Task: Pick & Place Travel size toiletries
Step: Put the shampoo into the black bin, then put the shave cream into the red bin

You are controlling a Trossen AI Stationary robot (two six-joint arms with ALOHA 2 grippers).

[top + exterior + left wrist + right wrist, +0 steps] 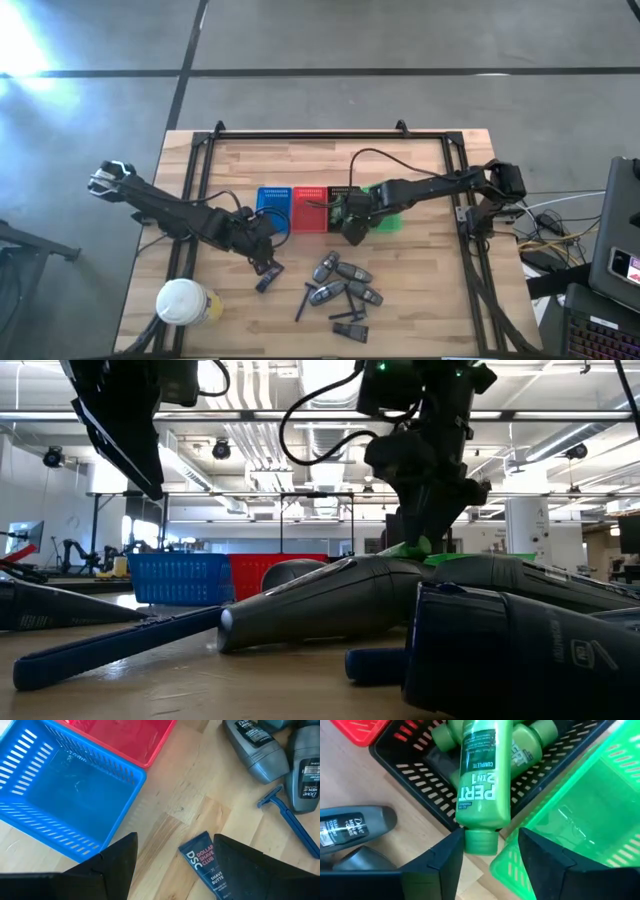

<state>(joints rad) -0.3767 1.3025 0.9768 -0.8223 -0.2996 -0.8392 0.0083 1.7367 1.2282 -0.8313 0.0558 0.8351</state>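
**Green bottle at the right fingers, blue tube at the left**

The right gripper (pixel 487 852) hangs over the black basket (pixel 415 780), fingers spread moderately with the cap of a green Pert bottle (pixel 482 785) right between the tips. I can't tell whether they touch it. The bottle's long axis runs straight out ahead of the fingers, its far end over the basket, where two more green bottles (pixel 532 742) lie beneath it. So three green ones I can count.

The left gripper (pixel 172 855) is well above the wood, fingers wide and holding nothing. A blue shave-butter tube (pixel 202 862) lies between and just ahead of them, slanted slightly across the gap. That arm is plainly nearer it.

Four baskets stand in a row: blue basket (pixel 272 208), red basket (pixel 306 208), black, green basket (pixel 580 810). The loose pile (pixel 345 290) holds roughly four grey bottles and three razors, though overlap makes that uncertain.
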